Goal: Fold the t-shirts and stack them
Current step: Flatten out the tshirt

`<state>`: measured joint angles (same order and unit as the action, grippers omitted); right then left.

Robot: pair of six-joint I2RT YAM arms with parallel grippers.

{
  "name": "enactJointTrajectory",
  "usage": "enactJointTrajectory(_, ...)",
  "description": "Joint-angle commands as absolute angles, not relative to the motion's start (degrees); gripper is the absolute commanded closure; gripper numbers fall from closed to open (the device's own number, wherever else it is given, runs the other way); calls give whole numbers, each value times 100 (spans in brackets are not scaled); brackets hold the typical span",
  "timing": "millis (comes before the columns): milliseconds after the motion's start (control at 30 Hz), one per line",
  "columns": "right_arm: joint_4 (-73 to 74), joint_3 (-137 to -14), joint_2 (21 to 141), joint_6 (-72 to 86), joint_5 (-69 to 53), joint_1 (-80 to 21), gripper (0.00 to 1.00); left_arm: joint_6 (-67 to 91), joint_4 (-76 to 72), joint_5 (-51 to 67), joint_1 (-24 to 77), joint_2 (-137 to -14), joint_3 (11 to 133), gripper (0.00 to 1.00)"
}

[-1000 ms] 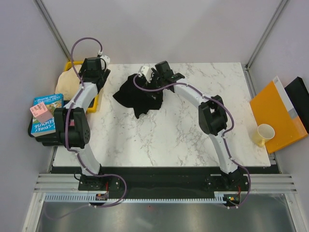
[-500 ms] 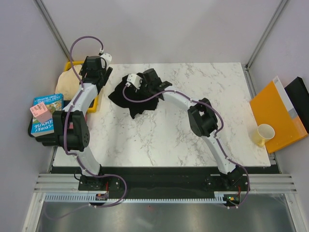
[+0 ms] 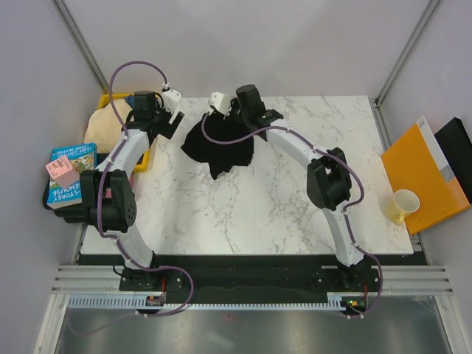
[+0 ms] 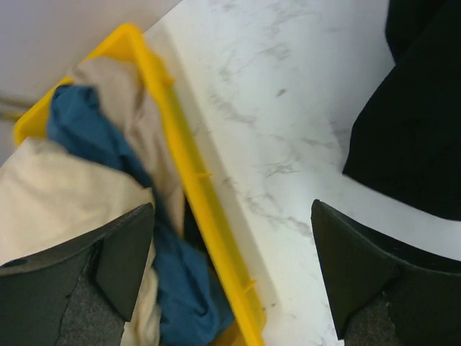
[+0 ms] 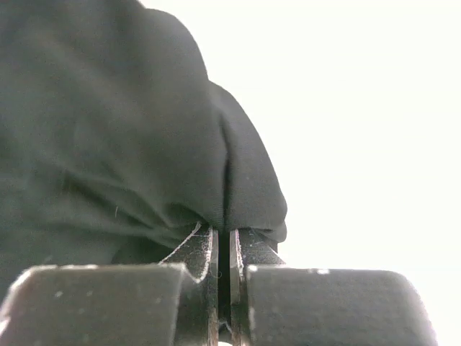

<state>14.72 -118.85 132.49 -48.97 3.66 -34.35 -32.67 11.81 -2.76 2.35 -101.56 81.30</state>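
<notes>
Top external: marble table (image 3: 295,192); black t-shirt (image 3: 221,147) bunched at far left part. Yellow bin (image 4: 209,216) on table holds beige t-shirt (image 4: 65,187), blue t-shirt (image 4: 180,288). My right claw (image 5: 223,234) pinches black cloth; my left claw (image 4: 230,245) wide, over bin rim.

Top cam overhead; wrist cams close-up; all share black tee (image 3: 221,144)

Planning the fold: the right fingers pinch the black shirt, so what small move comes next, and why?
Probably lift the right gripper slightly and draw it over the white marble tabletop: its fingers are shut on a fold of the crumpled black cloth t-shirt, which needs spreading, while the open left gripper holds nothing.
</notes>
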Motion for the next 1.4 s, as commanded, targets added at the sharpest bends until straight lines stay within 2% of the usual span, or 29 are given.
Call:
enactJointTrajectory(0, 800, -12375, 12156, -5931, 729, -3050, 100, -3524, 1512, 1711, 255, -10090, 8218, 3)
enactJointTrajectory(33, 704, -12410, 12016, -6211, 747, -3015, 100, -3594, 1538, 2192, 255, -10090, 8235, 2)
enactJointTrajectory(333, -147, -12586, 11549, -7171, 616, -2830, 100, -3604, 1573, 3812, 518, -10933, 9218, 0)
enactJointTrajectory(433, -438, -12463, 11356, -7233, 317, -2742, 100, -3569, 1556, 4139, 659, -11407, 9772, 0)
enactJointTrajectory(600, -396, -12480, 11154, -7093, -333, -2760, 100, -3008, 1460, 3947, 844, -11961, 10731, 0)
enactJointTrajectory(767, -141, -12577, 10776, -6689, -808, -2804, 100, -2883, 863, 3490, 853, -11769, 10268, 0)
enactJointTrajectory(900, -18, -12209, 10460, -6811, -652, -2708, 100, -3058, 519, 3331, 853, -11496, 9765, 0)
enactJointTrajectory(1100, -18, -10347, 9660, -6557, -457, -2320, 100, -3182, 598, 4007, 870, -11670, 9562, 1)
enactJointTrajectory(1167, -52, -9924, 9423, -6504, -413, -2320, 100, -3147, 598, 4104, 957, -11873, 9719, 32)
enactJointTrajectory(1200, -79, -9845, 9326, -6426, -422, -2329, 100, -3042, 624, 4157, 984, -12092, 9825, 54)
enactJointTrajectory(1233, -97, -9792, 9308, -6390, -396, -2320, 100, -2884, 598, 4236, 1028, -12224, 10052, 98)
enactJointTrajectory(1367, -53, -9861, 9308, -6424, -141, -2338, 100, -2330, 519, 4632, 1273, -12647, 10686, 98)
